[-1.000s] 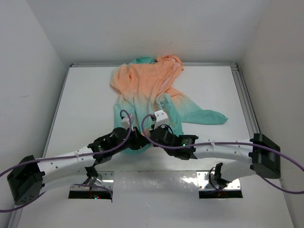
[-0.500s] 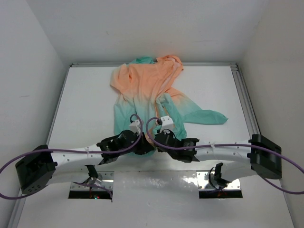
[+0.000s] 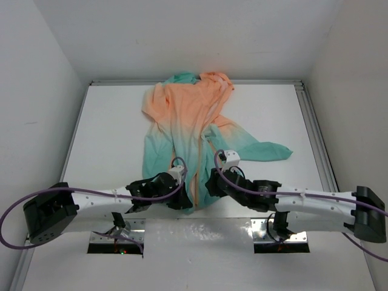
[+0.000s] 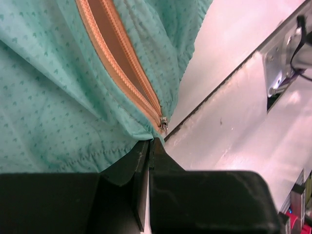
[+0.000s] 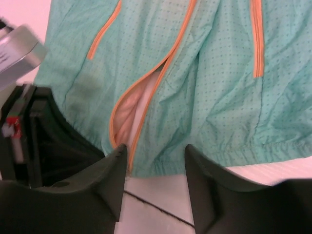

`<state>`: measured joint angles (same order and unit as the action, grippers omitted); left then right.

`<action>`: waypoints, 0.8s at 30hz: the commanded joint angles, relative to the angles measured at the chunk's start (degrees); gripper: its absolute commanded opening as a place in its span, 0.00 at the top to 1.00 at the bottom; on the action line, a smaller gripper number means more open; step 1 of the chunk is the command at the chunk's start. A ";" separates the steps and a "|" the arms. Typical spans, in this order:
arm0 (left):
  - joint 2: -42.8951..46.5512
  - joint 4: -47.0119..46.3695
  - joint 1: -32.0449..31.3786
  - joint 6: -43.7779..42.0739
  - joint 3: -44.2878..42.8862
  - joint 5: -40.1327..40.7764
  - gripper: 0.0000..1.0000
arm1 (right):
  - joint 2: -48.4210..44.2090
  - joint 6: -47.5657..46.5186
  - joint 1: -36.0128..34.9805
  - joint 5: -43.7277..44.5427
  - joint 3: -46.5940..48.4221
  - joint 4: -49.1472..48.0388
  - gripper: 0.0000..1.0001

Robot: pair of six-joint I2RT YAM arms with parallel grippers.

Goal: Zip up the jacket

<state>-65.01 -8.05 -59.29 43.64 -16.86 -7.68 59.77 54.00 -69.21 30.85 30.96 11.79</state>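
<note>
Arms low, reaching inward along the near edge; left gripper (image 4: 148, 146) clamped on the jacket (image 3: 182, 115) hem beside the zipper (image 4: 151, 113) foot; right gripper (image 5: 156, 151) spread above the hem; jacket flat, hood far, on white table (image 3: 109, 139); white walls (image 3: 182, 36) enclose.

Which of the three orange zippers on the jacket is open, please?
The long front zipper, gaping at the bottom; both short pocket zippers beside it lie closed.

You have the jacket (image 3: 182, 121) on the table (image 3: 109, 145) before you.
Your left gripper (image 3: 183, 200) sits at its near hem, right gripper (image 3: 212, 185) just beside, zipper (image 3: 197, 167) between them.
</note>
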 commanded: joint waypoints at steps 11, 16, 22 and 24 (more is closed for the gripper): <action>-4.86 -1.79 -0.65 -4.35 -1.68 -5.85 1.00 | 5.88 -20.24 -12.88 -12.66 -3.45 -9.76 1.00; -4.68 -3.46 -0.65 -3.03 -0.28 -6.03 1.00 | 8.35 -19.98 -12.97 -9.85 -7.40 -19.34 0.89; -4.86 -5.48 -0.65 -1.54 0.25 -6.64 1.00 | 13.34 -21.30 -13.23 -9.93 -8.28 -26.29 0.80; -4.77 -5.57 -0.65 -1.28 0.16 -6.82 1.00 | 14.23 -21.65 -13.84 -9.06 -8.72 -29.18 0.81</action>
<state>-69.78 -10.13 -59.29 41.41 -16.86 -13.10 72.82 34.00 -82.08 19.84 22.15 -9.52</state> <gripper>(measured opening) 0.008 0.197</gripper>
